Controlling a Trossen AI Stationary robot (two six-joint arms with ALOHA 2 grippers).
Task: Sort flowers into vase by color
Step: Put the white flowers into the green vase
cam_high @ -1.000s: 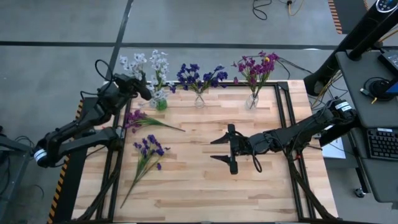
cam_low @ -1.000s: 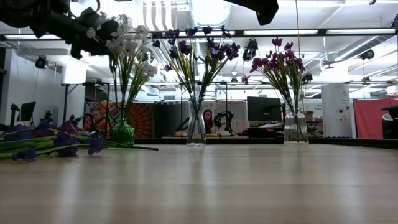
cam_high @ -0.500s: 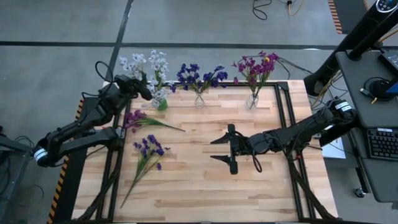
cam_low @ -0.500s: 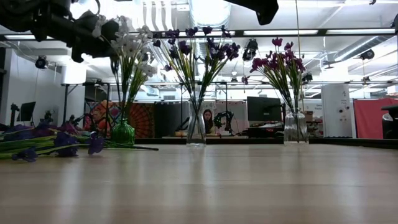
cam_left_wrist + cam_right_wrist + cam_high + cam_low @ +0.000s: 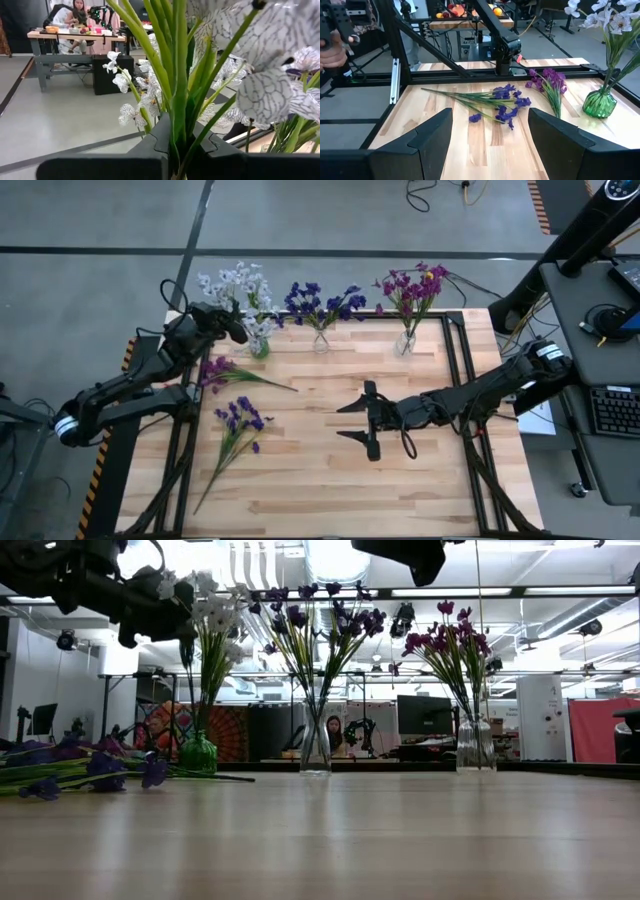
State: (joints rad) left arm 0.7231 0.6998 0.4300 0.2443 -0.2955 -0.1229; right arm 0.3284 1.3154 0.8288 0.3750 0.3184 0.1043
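The left gripper [image 5: 238, 330] pinches white sprigs [image 5: 240, 283] standing in the green vase [image 5: 259, 347] at 11 o'clock. A clear vase [image 5: 320, 342] holds dark blue flowers [image 5: 318, 300]; another [image 5: 404, 343] holds magenta ones [image 5: 410, 286]. Loose purple sprigs [image 5: 238, 418] lie at 9 o'clock. The right gripper [image 5: 366, 419] hangs spread mid-table.

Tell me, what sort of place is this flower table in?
Probably a robotics lab or workshop. Two robot arms work a framed wooden table, a computer monitor stands behind the vases, and a person sits at a cluttered workbench on a bare concrete floor.
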